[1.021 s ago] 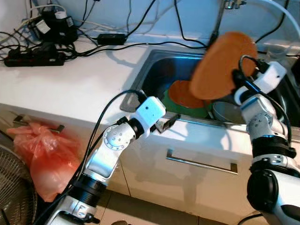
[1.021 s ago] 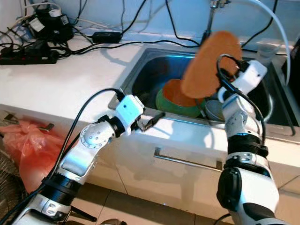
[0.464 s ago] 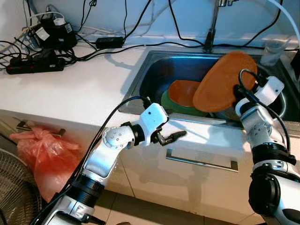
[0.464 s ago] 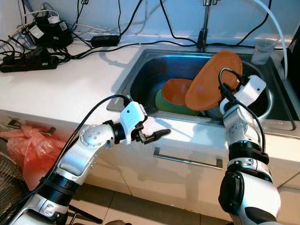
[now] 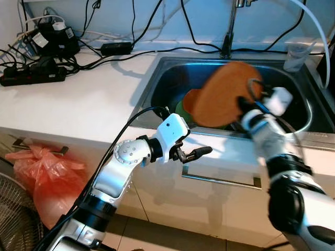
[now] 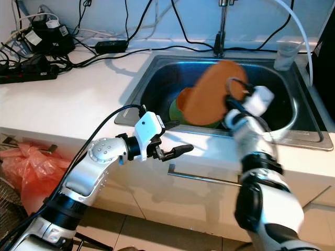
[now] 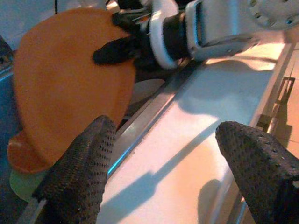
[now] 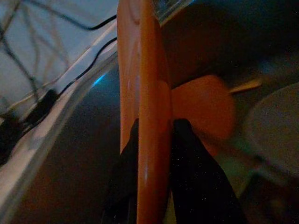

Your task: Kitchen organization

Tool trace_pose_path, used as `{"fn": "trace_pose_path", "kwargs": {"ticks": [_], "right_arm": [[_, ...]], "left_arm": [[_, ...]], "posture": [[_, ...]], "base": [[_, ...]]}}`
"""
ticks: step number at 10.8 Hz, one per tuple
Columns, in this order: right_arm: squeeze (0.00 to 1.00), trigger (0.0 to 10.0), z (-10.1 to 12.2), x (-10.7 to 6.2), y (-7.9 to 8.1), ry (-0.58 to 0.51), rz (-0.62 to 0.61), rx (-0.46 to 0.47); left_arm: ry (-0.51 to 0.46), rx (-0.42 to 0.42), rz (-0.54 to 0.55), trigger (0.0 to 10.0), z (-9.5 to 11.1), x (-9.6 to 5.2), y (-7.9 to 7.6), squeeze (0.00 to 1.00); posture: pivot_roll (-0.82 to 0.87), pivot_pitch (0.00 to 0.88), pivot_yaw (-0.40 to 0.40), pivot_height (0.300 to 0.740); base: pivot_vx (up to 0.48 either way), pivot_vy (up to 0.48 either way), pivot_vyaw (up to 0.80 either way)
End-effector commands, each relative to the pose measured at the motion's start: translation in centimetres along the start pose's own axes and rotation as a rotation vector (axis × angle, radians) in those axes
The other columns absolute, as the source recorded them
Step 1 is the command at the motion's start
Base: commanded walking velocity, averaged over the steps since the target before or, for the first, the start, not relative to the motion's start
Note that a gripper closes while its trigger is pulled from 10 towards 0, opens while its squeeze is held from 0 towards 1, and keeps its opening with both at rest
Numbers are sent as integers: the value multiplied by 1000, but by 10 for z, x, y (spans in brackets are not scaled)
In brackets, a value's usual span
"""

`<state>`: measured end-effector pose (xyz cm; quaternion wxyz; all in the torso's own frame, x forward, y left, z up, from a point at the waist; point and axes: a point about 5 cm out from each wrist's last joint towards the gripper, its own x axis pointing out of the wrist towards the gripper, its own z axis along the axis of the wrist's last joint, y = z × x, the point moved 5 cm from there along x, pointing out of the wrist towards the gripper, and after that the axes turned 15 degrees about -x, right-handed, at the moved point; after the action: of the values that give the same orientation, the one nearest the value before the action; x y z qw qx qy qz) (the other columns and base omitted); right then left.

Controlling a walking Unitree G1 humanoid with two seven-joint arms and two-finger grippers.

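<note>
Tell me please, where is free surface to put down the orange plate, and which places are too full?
Free: the white counter between the power strip and the sink rim, and the front ledge near the left gripper. Crowded: the sink basin, with a green bowl and orange dish, and the back corner, tangled with cables. The right gripper holds the orange plate over the sink.

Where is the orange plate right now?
The orange plate is pinched on edge by the right gripper and held tilted over the steel sink, just above the orange bowl nested in a green one.
</note>
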<state>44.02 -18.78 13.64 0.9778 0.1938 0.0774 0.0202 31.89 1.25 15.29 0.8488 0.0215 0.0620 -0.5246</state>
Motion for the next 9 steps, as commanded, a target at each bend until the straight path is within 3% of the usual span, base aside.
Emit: {"fn": "trace_pose_path", "kwargs": {"ticks": [1, 4, 9], "right_arm": [[0, 10000, 2, 5, 18, -13, 53, 8], [0, 10000, -1, 9, 40, 0, 110, -3], [0, 10000, -1, 10, 41, 0, 111, -4]], "left_arm": [[5, -13, 2, 10000, 0, -7, 3, 0], [40, -63, -67, 10000, 0, -10, -7, 0], [45, -66, -73, 10000, 0, -10, -8, 0]], "posture": [[95, 0, 88, 740], [100, 0, 86, 740], [100, 0, 86, 740]], "base": [[0, 0, 0], [0, 0, 0], [0, 0, 0]]}}
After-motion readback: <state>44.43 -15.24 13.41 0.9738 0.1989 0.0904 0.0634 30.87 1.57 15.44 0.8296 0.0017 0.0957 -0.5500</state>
